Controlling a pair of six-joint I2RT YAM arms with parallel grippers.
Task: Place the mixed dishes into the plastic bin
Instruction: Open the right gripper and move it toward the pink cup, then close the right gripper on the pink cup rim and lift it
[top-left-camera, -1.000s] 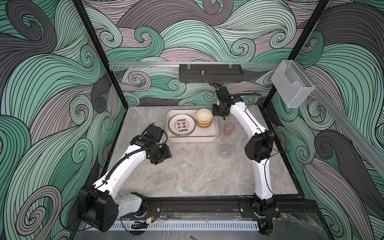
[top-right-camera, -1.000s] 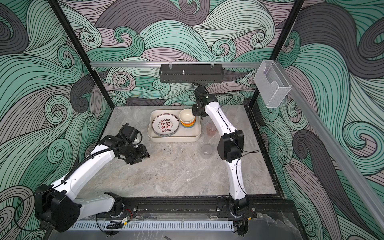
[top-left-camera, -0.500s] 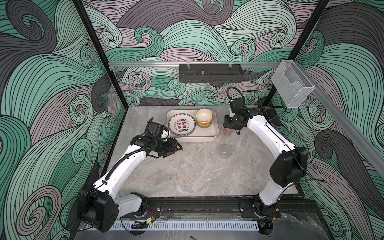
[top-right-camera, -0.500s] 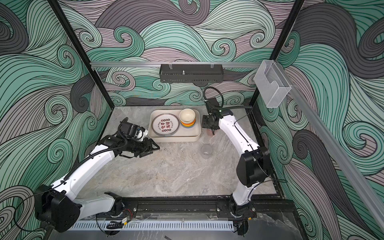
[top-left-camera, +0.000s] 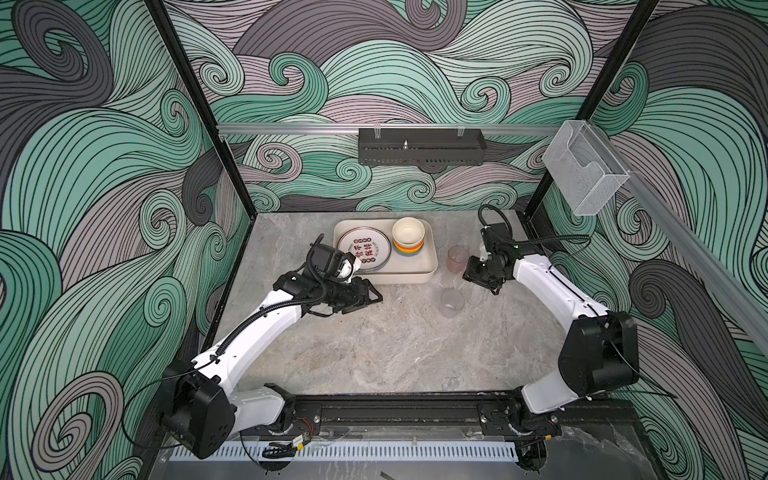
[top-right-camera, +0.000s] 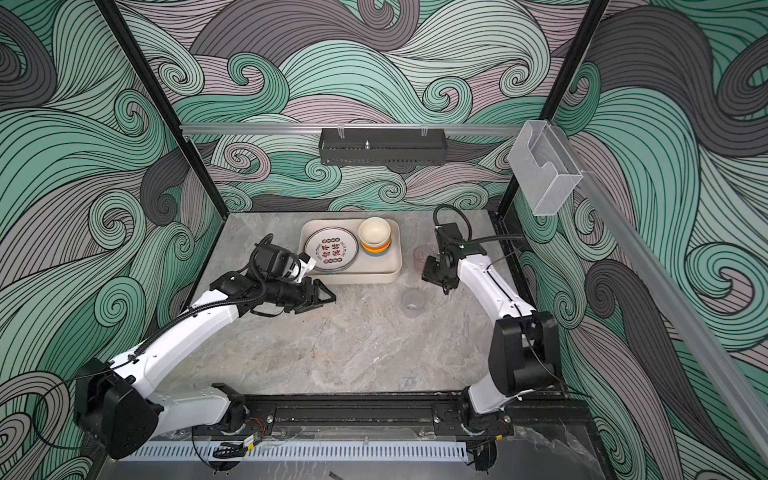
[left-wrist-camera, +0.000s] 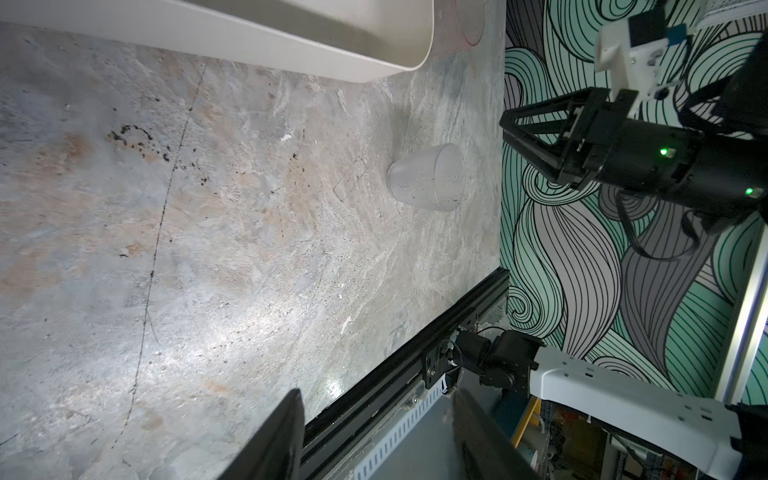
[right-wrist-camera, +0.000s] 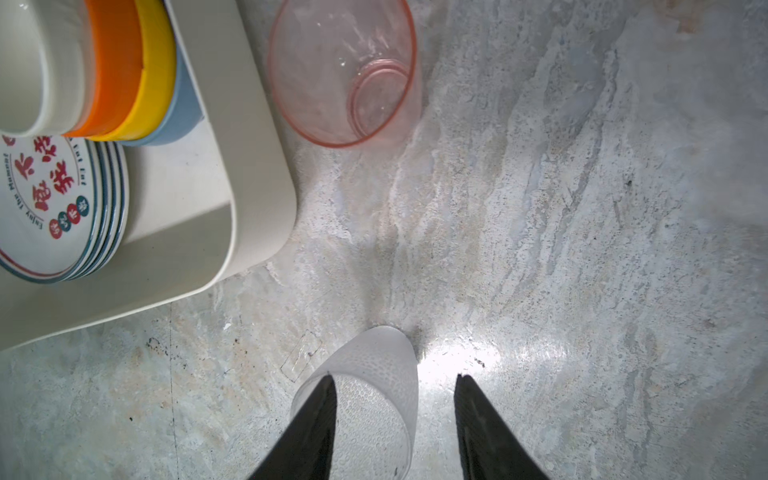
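Swung from the bin (top-left-camera: 428, 266), right pincer (right-wrist-camera: 394, 376) hangs gaping by the clear cup (top-left-camera: 452, 302); left pincer (top-left-camera: 371, 292) gapes empty; next: lower, grip it

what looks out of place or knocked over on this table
Nothing looks spilled, tipped or broken. Only the pink cup and the clear cup are out of place: both stand upright on the table, outside the bin, where the plates and stacked bowls already sit.

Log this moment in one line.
plates, bowls: in bin | pink cup, clear cup: on table | left gripper: open | right gripper: open
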